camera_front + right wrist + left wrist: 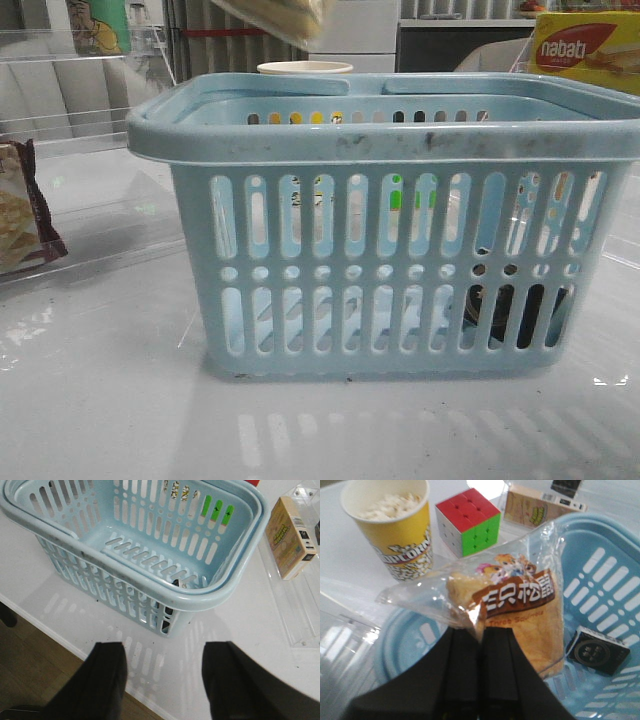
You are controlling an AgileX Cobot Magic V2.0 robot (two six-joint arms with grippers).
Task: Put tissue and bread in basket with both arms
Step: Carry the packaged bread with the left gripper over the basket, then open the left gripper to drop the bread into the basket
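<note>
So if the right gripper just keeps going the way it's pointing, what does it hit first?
Probably the bare white table just short of the basket; the open right gripper points down there, though depth is unclear.

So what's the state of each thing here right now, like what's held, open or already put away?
bread: held above the basket, not yet inside
tissue: lying on the basket floor
basket: upright on the table
left end effector: shut on the bread packet
right end effector: open, empty, beside the basket
popcorn cup: upright, full
</note>
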